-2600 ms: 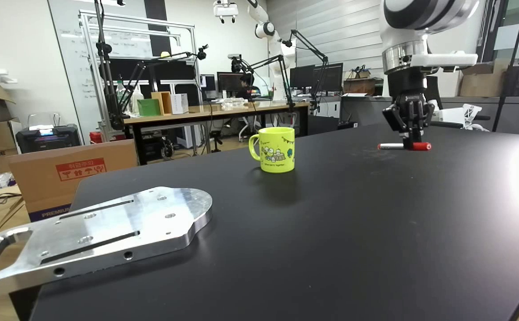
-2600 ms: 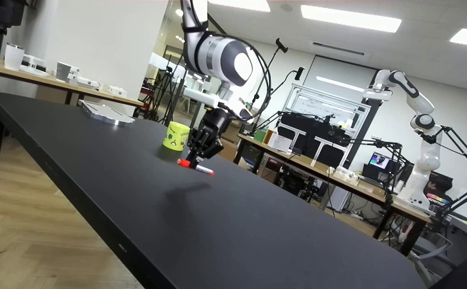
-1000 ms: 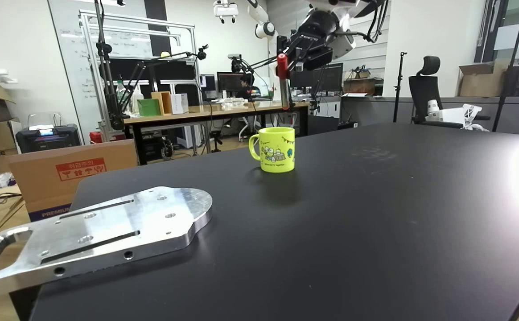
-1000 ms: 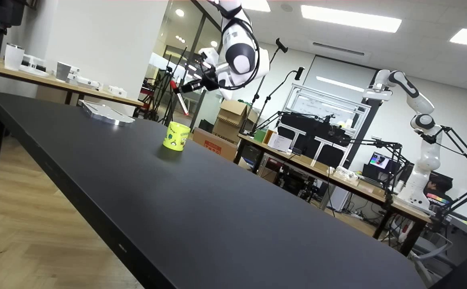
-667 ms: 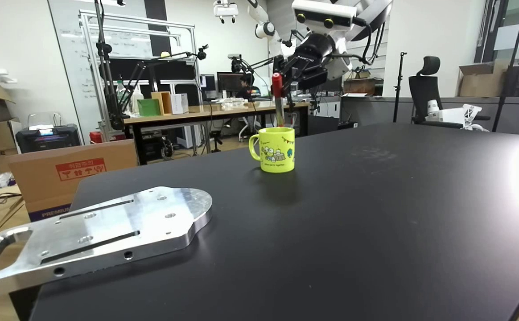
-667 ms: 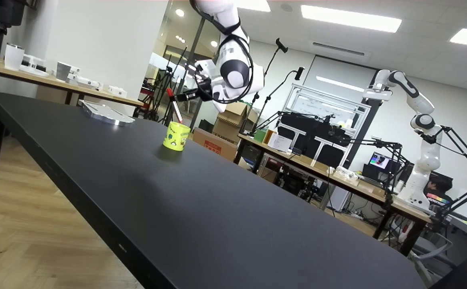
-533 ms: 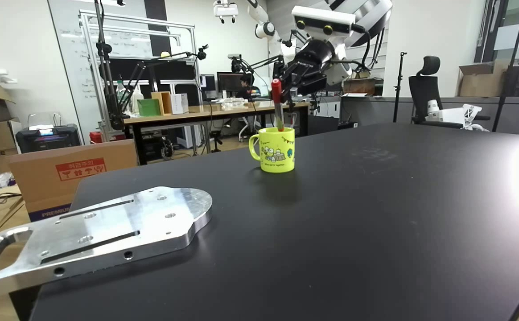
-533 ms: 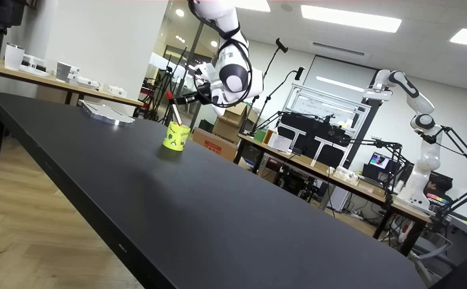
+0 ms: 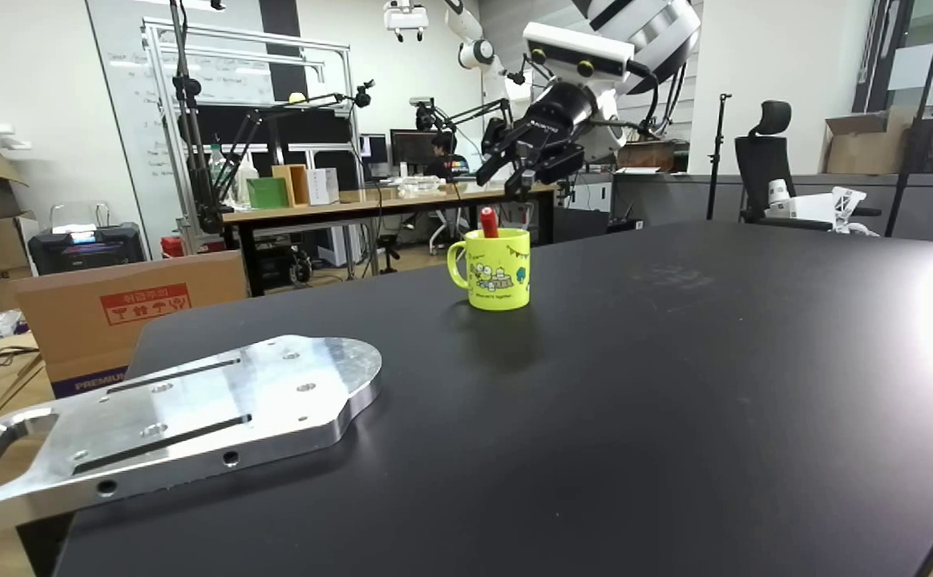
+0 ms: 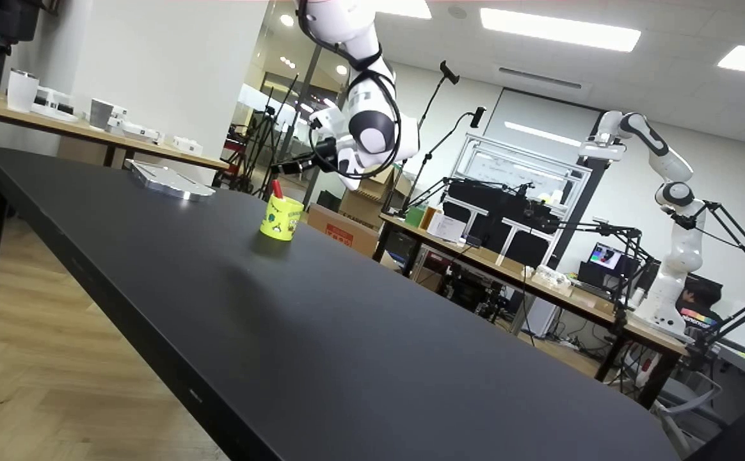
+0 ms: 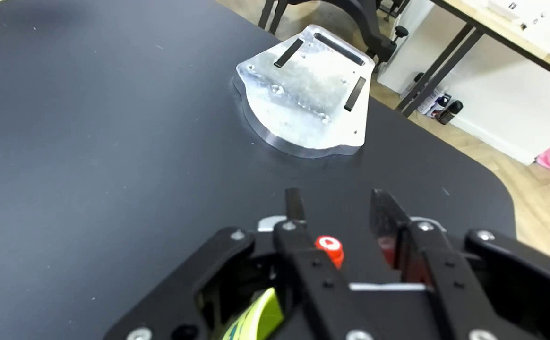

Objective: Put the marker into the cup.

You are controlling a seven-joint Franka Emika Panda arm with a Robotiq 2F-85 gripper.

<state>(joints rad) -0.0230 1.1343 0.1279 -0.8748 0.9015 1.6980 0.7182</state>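
The yellow-green cup [image 9: 498, 274] stands upright on the black table in both exterior views [image 10: 281, 219]. The red marker [image 9: 489, 223] stands inside it, leaning slightly, with its red end above the rim; this end also shows in an exterior view [image 10: 277, 189]. The marker's lower part is hidden by the cup. My gripper [image 9: 498, 183] is open and empty just above the cup, apart from the marker. In the wrist view, the marker's red end [image 11: 332, 251] shows between and below the open fingers [image 11: 338, 200]. Part of the cup's rim [image 11: 256, 316] shows behind the left finger.
A silver metal plate [image 9: 274, 385] lies on the black table [image 9: 635, 417]; it also shows in the wrist view [image 11: 308, 94]. The table's rounded edge runs near the cup. A cardboard box [image 9: 138, 316] stands on the floor beyond.
The gripper lifted the marker off the table, turned it upright, and lowered it into the cup. The fingers then opened and the marker dropped lower in the cup. The cup stayed put.
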